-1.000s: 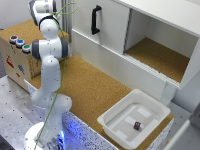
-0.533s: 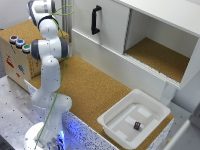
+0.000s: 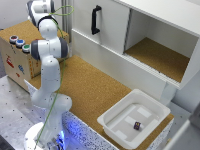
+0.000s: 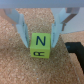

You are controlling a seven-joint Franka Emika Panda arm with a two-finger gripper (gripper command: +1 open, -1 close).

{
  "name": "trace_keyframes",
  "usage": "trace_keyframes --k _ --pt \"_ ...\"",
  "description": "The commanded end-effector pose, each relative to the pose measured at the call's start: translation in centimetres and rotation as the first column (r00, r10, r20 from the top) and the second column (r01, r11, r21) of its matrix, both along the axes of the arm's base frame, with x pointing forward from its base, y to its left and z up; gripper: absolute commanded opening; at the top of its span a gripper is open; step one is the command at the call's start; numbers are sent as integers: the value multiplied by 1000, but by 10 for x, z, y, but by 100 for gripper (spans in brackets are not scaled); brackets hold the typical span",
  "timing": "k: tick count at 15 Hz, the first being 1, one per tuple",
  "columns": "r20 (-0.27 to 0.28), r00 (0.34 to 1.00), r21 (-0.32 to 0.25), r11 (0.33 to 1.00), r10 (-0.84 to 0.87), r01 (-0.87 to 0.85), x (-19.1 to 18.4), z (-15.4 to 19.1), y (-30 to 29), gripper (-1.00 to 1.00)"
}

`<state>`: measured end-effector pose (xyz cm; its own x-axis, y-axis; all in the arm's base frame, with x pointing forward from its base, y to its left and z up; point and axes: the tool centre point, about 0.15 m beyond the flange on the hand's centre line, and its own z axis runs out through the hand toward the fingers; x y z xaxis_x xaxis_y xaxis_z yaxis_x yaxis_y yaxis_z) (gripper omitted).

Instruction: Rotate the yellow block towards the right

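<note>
The yellow block point(image 4: 39, 46) lies on a cork surface in the wrist view, with a black letter N on the face turned to the camera. My gripper point(image 4: 41, 39) hangs over it, one finger point(image 4: 23, 31) on each side of the block and a thin gap showing at each side, so it looks open. In the exterior view the arm point(image 3: 47, 47) rises at the exterior view's left. Its hand runs out at the top edge, so neither the block nor the fingers show there.
A dark object point(image 4: 76, 48) shows beyond the edge of the cork under the block. The exterior view shows a white cabinet with a black handle point(image 3: 95, 19), an open compartment point(image 3: 160, 55), a white bin point(image 3: 135, 120) holding a small dark item point(image 3: 137, 125), and a cardboard box point(image 3: 15, 55).
</note>
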<state>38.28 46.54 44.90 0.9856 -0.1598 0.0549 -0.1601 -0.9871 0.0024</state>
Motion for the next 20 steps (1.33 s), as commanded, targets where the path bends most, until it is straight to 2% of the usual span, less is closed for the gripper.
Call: trace_keyframes --k 1,4,6,8,10,12,13,14,16,17,18,20 --pt "-28 993 9 993 118 -117 -2 13 3 100" --pt "-15 978 -19 978 208 -208 -8 30 6 100" --pt "-40 948 -44 948 315 -316 -14 35 11 100" --pt "-78 882 -66 880 465 -470 -18 41 18 100" --pt "-110 784 -60 783 612 -619 -19 47 27 100" --pt "-127 658 -61 657 742 -752 -19 55 38 100" --pt "-128 590 -33 591 797 -806 -19 56 43 100" --pt "-128 538 -47 536 833 -843 -19 55 45 100" --pt "-144 358 -33 357 923 -934 -16 45 46 100" --pt "-149 298 -31 297 943 -954 -14 42 43 100" --pt "-158 211 -28 210 965 -977 -11 40 38 100" --pt "-182 104 -49 96 978 -994 -3 33 28 100"
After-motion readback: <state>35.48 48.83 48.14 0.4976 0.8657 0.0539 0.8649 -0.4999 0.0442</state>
